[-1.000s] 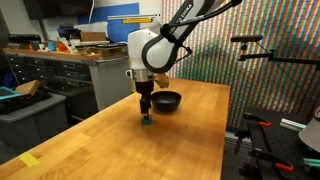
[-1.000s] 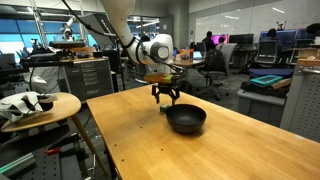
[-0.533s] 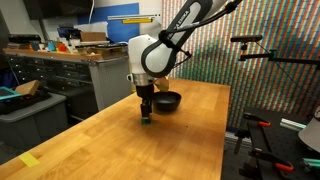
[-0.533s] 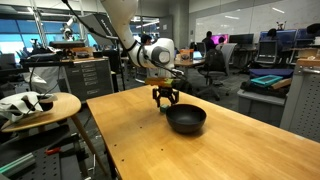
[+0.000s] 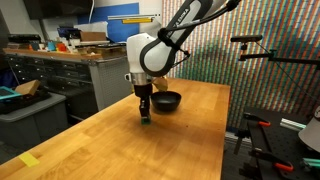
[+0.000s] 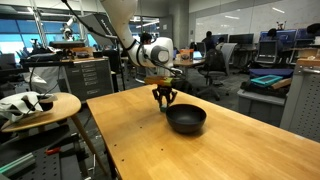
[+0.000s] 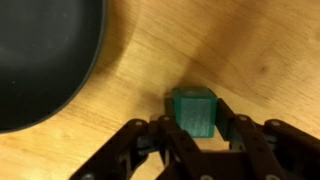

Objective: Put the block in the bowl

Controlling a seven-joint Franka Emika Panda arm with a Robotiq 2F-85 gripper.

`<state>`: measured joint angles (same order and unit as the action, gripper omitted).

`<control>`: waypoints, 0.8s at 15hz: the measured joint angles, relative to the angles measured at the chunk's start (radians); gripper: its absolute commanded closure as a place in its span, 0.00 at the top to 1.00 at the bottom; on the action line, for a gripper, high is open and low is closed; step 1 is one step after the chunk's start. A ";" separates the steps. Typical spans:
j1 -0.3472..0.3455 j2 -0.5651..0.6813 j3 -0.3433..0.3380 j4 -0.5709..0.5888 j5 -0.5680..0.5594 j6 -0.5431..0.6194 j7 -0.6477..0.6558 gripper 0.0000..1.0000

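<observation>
The block (image 7: 193,110) is a small dark green cube resting on the wooden table, and my gripper (image 7: 194,116) is shut on it, one pad against each side. In both exterior views the gripper (image 5: 146,113) (image 6: 163,101) points straight down at the tabletop, with the block (image 5: 147,119) a speck at its tips. The black glossy bowl (image 5: 167,100) (image 6: 186,119) (image 7: 40,55) sits empty on the table, a short way beside the gripper.
The wooden table (image 5: 120,150) (image 6: 230,150) is broad with bare surface around the gripper. A flat yellow piece (image 5: 29,160) lies near a front corner. A round side table (image 6: 35,108) with clutter stands beyond the table edge. Cabinets (image 5: 50,75) stand behind.
The jaws have gone from open to shut on the block. The arm has stayed nearly still above the same spot on the table.
</observation>
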<state>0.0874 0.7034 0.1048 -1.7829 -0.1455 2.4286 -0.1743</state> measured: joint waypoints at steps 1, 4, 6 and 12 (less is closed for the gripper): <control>0.000 0.000 0.001 0.000 0.000 0.000 0.000 0.18; 0.000 0.000 0.002 -0.001 0.003 0.000 0.000 0.18; 0.000 0.000 0.001 0.000 0.004 0.000 0.002 0.18; 0.001 -0.015 0.001 0.017 0.019 0.000 0.031 0.18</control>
<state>0.0886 0.6886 0.1062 -1.7661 -0.1267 2.4283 -0.1431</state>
